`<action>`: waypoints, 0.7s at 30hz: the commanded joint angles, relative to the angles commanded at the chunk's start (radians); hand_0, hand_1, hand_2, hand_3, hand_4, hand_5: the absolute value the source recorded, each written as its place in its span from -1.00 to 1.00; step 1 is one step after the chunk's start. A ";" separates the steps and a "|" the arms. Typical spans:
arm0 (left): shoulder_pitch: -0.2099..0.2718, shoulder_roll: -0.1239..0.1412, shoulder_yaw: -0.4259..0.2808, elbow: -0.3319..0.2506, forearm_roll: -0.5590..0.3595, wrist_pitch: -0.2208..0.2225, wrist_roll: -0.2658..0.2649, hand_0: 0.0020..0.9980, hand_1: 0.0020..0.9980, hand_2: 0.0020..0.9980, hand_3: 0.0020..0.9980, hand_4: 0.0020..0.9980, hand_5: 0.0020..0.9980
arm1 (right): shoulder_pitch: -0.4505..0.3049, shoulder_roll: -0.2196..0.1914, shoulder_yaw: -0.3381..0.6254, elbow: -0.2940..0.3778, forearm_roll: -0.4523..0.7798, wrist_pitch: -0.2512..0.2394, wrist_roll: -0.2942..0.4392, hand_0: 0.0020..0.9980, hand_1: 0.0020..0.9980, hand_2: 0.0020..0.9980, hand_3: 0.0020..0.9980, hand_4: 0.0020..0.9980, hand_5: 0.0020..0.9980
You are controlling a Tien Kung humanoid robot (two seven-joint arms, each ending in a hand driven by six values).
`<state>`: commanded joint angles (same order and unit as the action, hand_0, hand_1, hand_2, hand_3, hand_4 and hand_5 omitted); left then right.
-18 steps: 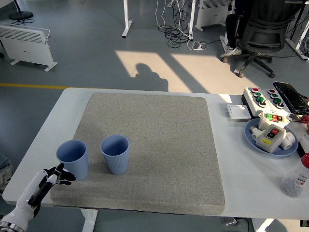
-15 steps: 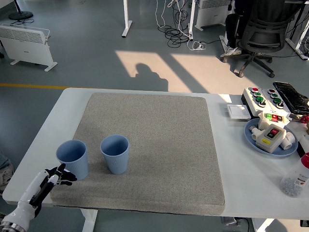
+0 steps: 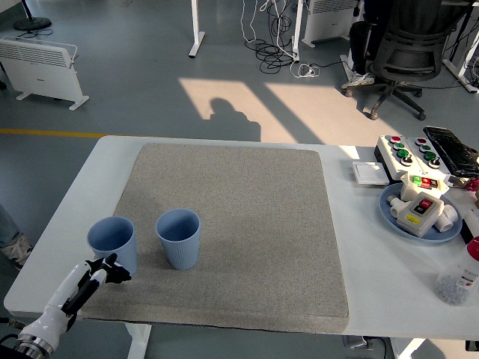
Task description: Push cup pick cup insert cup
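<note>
My left hand (image 3: 105, 271) is right by the left cup (image 3: 113, 244)
Its fingers are loose, holding nothing; both blue cups stand up on the grey mat (image 3: 247, 224)

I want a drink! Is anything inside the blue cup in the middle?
Empty. The ribbed blue plastic cup stands upright on the grey mat, showing only blue inside.

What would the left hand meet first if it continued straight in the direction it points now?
Most likely the left blue cup: the left hand points up and right toward its lower side. Depth is unclear, so contact cannot be judged.
</note>
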<state>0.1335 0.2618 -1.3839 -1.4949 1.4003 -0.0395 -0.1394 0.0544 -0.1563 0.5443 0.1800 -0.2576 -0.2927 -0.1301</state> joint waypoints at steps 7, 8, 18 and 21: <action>-0.019 0.024 0.008 0.019 0.023 0.004 0.000 0.29 0.24 0.09 -0.06 0.30 1.00 | 0.007 0.000 -0.006 0.000 0.008 0.001 0.001 0.38 0.24 0.32 0.17 -0.80 -0.06; -0.020 0.025 0.007 0.021 0.022 0.004 -0.001 0.29 0.24 0.09 -0.06 0.30 1.00 | 0.007 0.000 -0.006 0.000 0.009 0.001 0.001 0.38 0.24 0.32 0.17 -0.80 -0.06; -0.045 0.029 0.026 0.052 -0.007 0.006 -0.014 0.39 0.27 0.08 -0.06 0.31 1.00 | 0.012 0.002 -0.006 0.000 -0.002 0.001 -0.004 0.38 0.24 0.32 0.17 -0.80 -0.06; -0.062 0.032 0.035 0.067 -0.010 0.014 -0.022 0.39 0.27 0.08 -0.06 0.31 1.00 | 0.014 0.004 -0.008 0.000 -0.001 0.001 -0.004 0.38 0.24 0.32 0.17 -0.80 -0.06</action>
<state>0.0712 0.2938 -1.3487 -1.4278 1.3908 -0.0259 -0.1611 0.0680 -0.1525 0.5367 0.1800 -0.2583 -0.2914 -0.1338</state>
